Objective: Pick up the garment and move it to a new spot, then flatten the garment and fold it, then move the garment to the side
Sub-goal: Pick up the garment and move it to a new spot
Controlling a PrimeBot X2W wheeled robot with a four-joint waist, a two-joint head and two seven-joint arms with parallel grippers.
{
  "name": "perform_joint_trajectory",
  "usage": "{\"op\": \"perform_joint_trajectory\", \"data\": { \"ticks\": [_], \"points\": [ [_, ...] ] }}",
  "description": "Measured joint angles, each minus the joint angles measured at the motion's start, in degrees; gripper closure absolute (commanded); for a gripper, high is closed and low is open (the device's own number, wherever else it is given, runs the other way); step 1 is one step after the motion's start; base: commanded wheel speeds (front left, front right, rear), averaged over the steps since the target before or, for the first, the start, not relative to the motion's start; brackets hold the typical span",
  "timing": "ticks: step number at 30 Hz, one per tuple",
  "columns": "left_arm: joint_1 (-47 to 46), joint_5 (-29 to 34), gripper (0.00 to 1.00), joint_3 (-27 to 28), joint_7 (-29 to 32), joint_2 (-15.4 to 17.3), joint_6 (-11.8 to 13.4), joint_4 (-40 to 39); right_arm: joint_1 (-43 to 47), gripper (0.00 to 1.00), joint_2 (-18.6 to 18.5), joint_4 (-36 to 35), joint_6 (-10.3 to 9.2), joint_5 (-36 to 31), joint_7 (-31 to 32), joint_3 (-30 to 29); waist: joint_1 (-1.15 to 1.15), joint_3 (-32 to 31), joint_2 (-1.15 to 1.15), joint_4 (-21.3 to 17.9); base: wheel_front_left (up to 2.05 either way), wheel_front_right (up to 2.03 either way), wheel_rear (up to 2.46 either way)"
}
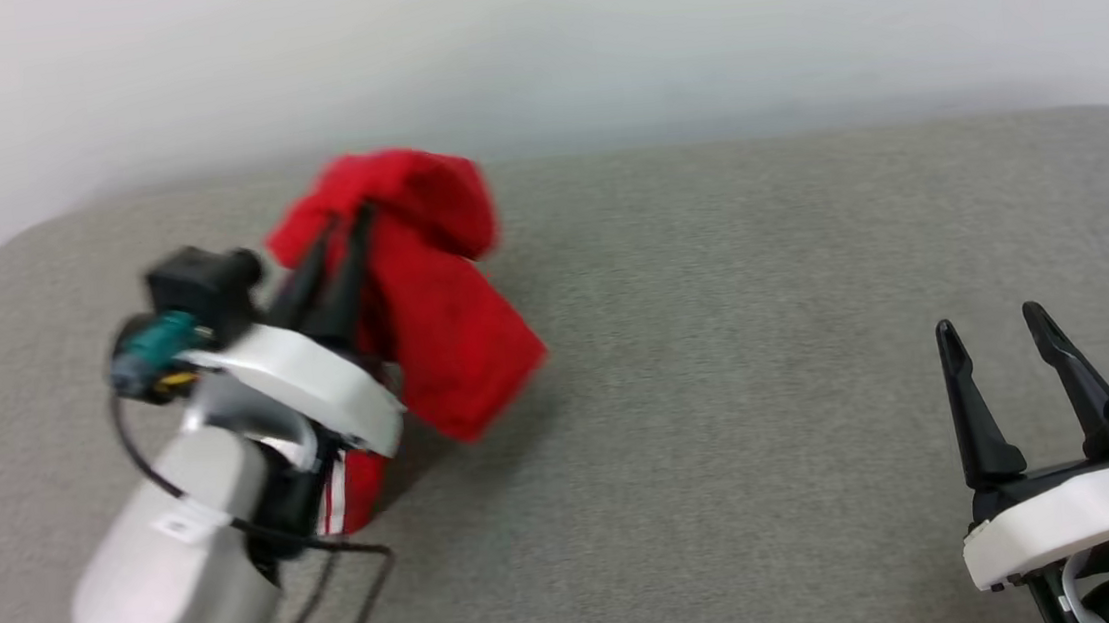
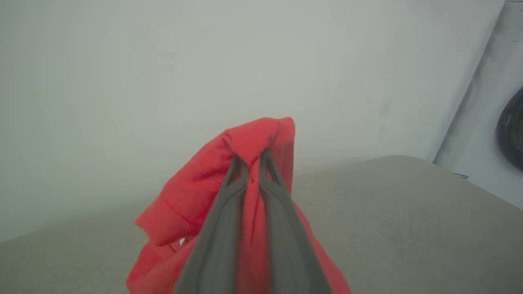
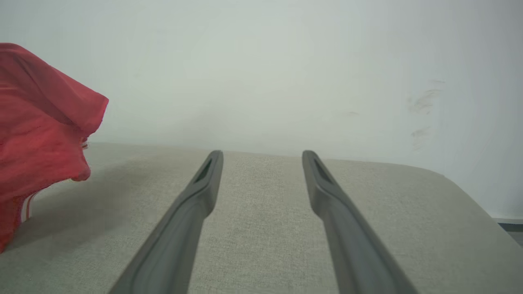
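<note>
Red cloth hangs bunched from the left gripper (image 1: 350, 214) in the head view. The garment (image 1: 432, 292) is lifted over the left half of the grey surface (image 1: 722, 387), its lower folds blurred. The right gripper (image 1: 987, 319) sits at the near right, its fingers spread wide and empty. The left wrist view has that gripper's fingers pinched narrow on one small ridge of fabric. The right wrist view puts the garment well to the left of its open fingers. With so little cloth caught, a swing could probably pull it free, or it may land crumpled and resist flattening.
</note>
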Motion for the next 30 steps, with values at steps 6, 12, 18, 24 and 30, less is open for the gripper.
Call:
{"op": "perform_joint_trajectory", "data": {
  "ticks": [6, 12, 18, 24, 30],
  "points": [
    [3.6, 0.0, 1.0, -6.1, 3.1, -4.8, -0.6, -5.8, 0.6, 0.0, 0.0, -0.9, 0.0, 0.4, 0.1, -1.1, 0.0, 1.0, 0.0, -4.1, 0.0, 0.0, 0.0],
    [6.0, 0.1, 1.0, -13.5, 5.3, -10.3, -3.1, -4.2, 0.5, 0.0, 0.0, -1.5, 0.0, 0.9, 0.0, -1.2, 0.01, 4.6, 0.0, -6.5, 0.0, 0.0, 0.0],
    [7.3, 2.5, 0.55, -21.1, 6.3, -13.5, -5.6, 0.4, -0.5, 0.0, 0.0, -1.4, 0.0, 1.2, -0.6, -1.1, 0.01, 8.5, 0.0, -7.6, 0.0, 0.0, 0.0],
    [7.4, 3.8, 0.0, -24.3, 2.6, -14.9, -6.8, 2.4, -1.3, 0.0, 0.0, -0.5, 0.0, 1.4, -0.8, -0.9, 0.01, 8.9, 0.0, -6.6, 0.0, 0.0, 0.0],
    [6.9, 5.2, 0.0, -21.8, -2.9, -15.1, -4.5, 0.8, -1.1, 0.0, 0.0, 0.7, 0.0, 1.3, -0.7, -0.9, 0.01, 5.9, 0.0, -4.9, 0.0, 0.0, 0.0]
  ]
}}
